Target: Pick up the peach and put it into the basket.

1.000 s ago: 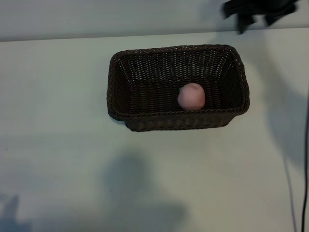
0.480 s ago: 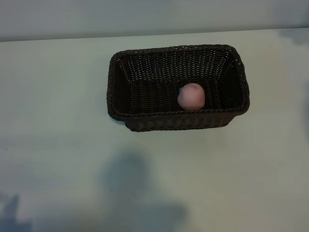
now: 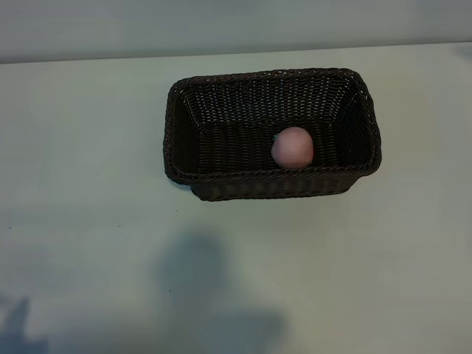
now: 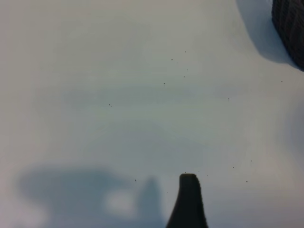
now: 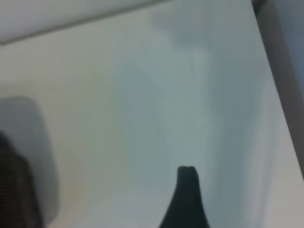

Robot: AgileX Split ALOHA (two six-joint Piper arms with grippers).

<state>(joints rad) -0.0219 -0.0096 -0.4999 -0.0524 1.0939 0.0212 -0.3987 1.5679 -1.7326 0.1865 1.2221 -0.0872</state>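
The pale-pink peach (image 3: pixel 293 147) lies inside the dark-brown woven basket (image 3: pixel 221 184), right of its middle and close to the near wall. Neither arm shows in the exterior view. In the left wrist view one dark fingertip (image 4: pixel 188 190) of my left gripper hangs over bare table, nothing beside it, with a corner of the basket (image 4: pixel 290 23) far off. In the right wrist view one dark fingertip (image 5: pixel 187 190) of my right gripper also hangs over bare table, and a dark part of the basket (image 5: pixel 13 190) sits at the picture's edge. Both grippers are open and hold nothing.
The white table (image 3: pixel 88 221) surrounds the basket on all sides. Its far edge meets a pale wall (image 3: pixel 221 29). The right wrist view shows the table's side edge (image 5: pixel 280 109) close to that gripper.
A second ago the right arm's dark gripper showed at the top right of the exterior view; it has since pulled out of that view. Peach and basket have not moved.
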